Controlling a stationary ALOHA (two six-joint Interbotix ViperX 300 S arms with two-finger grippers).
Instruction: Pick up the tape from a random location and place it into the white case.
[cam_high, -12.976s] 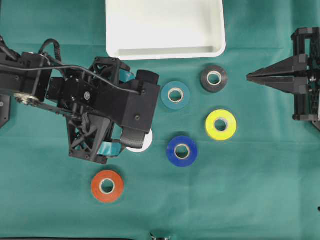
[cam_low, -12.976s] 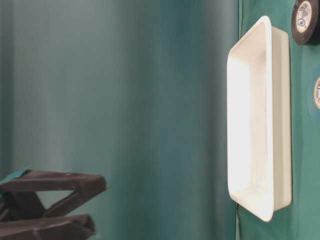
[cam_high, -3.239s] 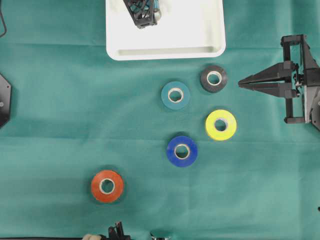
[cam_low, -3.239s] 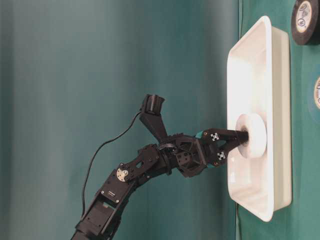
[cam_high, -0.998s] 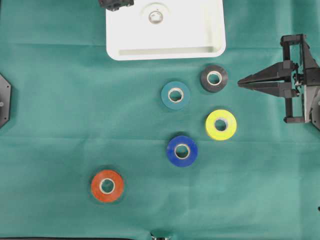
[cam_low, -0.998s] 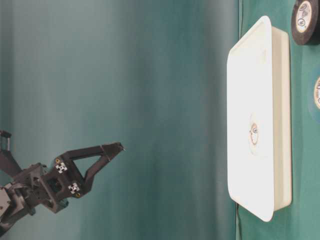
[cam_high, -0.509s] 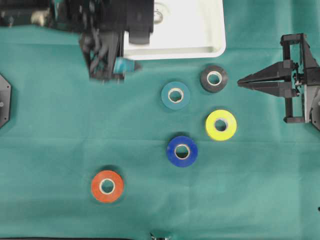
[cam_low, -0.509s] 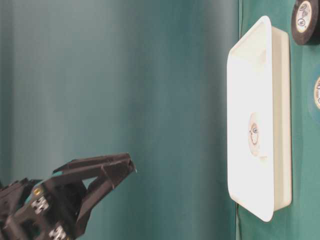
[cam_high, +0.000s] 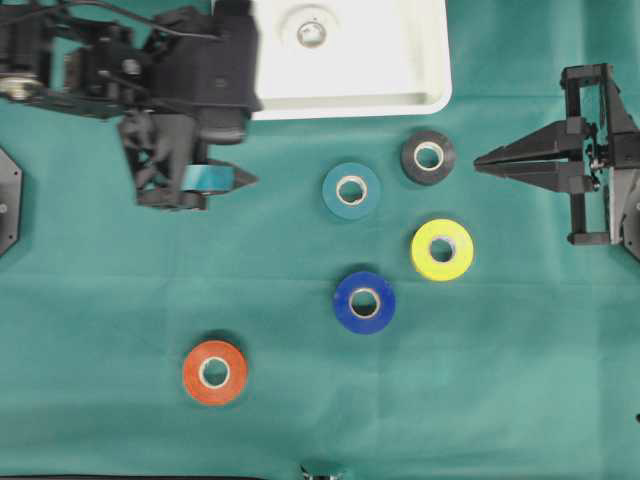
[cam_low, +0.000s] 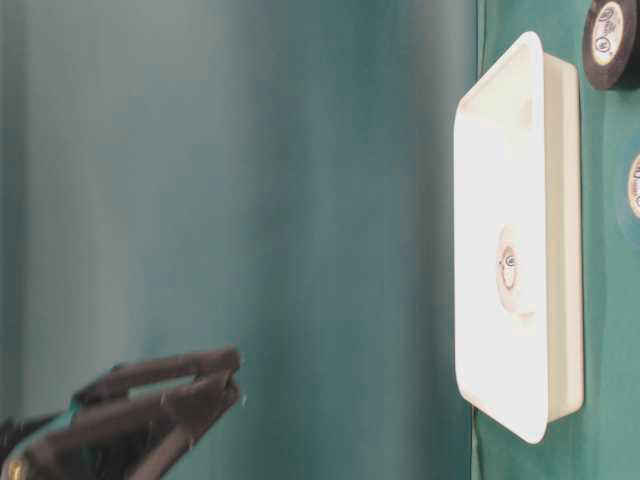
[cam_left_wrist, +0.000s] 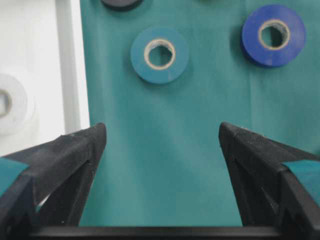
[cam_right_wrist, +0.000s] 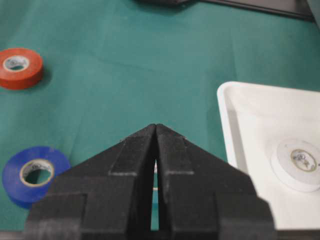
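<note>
Since the white tape roll (cam_high: 311, 28) already lies flat inside the white case (cam_high: 400, 60), you have little left to spoil — but the left tool (cam_high: 222, 178), spread wide and holding nothing, hangs just off the case's corner, and a careless sweep could nudge the rim. The right tool (cam_high: 482, 160) is clenched and empty. Your right wrist view shows the orange roll (cam_right_wrist: 20, 68); the left wrist view misses it.

White case (cam_high: 430, 95): far rim cut off overhead.
Left gripper (cam_low: 215, 385): motion-blurred at table level.
Black roll (cam_left_wrist: 120, 3): wholly in view overhead.
</note>
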